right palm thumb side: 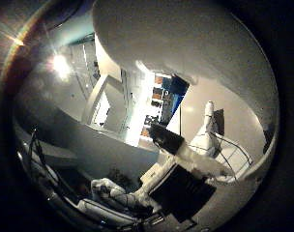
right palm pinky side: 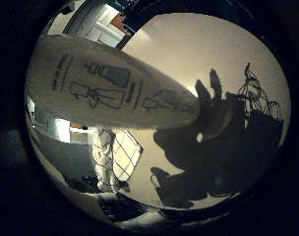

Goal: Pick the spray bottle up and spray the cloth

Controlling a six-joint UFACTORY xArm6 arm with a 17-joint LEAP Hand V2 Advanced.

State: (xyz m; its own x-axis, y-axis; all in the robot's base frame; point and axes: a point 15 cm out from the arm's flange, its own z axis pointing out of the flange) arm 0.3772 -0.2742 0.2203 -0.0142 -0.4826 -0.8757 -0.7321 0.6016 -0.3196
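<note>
The spray bottle (right palm pinky side: 110,87) is white with printed drawings on its side. In the right little finger side palm view it fills much of the picture, close against the palm. In the right thumb side palm view its white rounded body (right palm thumb side: 186,48) stands beside the palm. My right hand (right palm pinky side: 107,157) is open beside the bottle; a white finger (right palm thumb side: 210,130) reaches past it. The bottle stands on the beige table (right palm pinky side: 204,49), where the shadow (right palm pinky side: 204,147) of hand and bottle falls.
The right thumb side palm view looks out into the room: a bright lamp (right palm thumb side: 58,66), pale walls and shelving (right palm thumb side: 161,97) far off. A dark box-like object (right palm thumb side: 166,138) lies beside the hand's parts.
</note>
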